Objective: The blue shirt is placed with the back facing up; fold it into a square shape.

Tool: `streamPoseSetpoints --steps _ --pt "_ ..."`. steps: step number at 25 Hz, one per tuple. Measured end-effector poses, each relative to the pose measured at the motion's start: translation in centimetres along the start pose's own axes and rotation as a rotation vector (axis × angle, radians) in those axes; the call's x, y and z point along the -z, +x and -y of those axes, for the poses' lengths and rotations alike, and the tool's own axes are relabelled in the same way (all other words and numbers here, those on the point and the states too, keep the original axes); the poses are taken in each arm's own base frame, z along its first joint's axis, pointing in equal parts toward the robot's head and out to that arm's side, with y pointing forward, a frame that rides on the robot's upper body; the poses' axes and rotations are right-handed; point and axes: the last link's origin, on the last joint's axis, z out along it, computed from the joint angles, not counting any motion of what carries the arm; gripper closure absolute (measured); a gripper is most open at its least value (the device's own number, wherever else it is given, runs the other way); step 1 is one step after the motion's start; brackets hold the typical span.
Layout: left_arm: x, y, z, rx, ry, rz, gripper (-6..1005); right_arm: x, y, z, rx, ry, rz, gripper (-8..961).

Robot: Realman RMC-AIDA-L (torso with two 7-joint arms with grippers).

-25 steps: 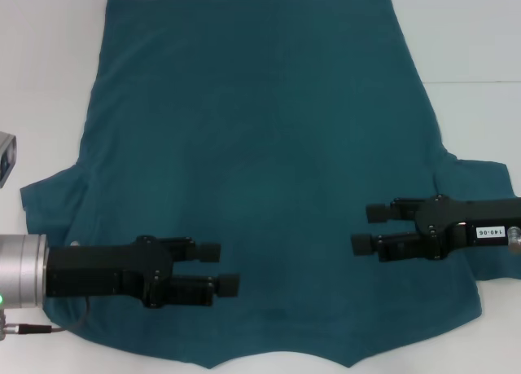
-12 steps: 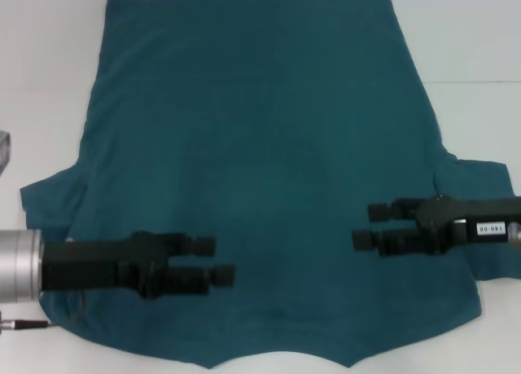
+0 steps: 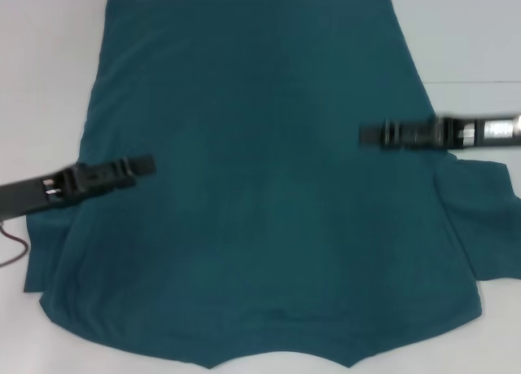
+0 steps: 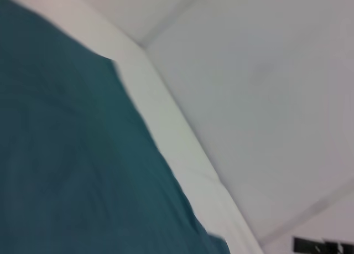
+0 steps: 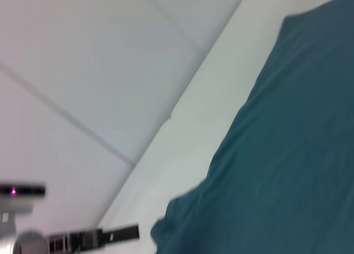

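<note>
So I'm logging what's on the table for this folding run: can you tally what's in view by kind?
Blue shirts: 1, the blue shirt spread flat, plain side up.
Grippers: 2, left gripper above the shirt's left edge, right gripper above its right edge.
White tables: 1, the table.
Total: 4.

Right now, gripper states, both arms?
Left gripper: over the blue shirt near its left sleeve, open or closed cannot be told.
Right gripper: over the shirt's right side, cannot be told.
</note>
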Motion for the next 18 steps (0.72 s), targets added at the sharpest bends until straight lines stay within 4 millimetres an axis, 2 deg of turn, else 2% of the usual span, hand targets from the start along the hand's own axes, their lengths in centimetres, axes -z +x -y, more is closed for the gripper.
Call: streamPoseSetpoints --steps 5,9,18 --pt "0.9 0.7 0.5 0.109 0.029 -0.049 154 0.4 -3.8 0.2 -0.067 0.078 0.045 38" --pt "1.3 1.0 1.9 0.178 0.116 -0.083 154 0.4 -5.7 1.4 -0.107 0.158 0.061 39" --pt "2.0 0.6 5.3 0.283 0.299 -0.182 154 0.6 -6.4 2.5 -0.159 0.214 0.101 39"
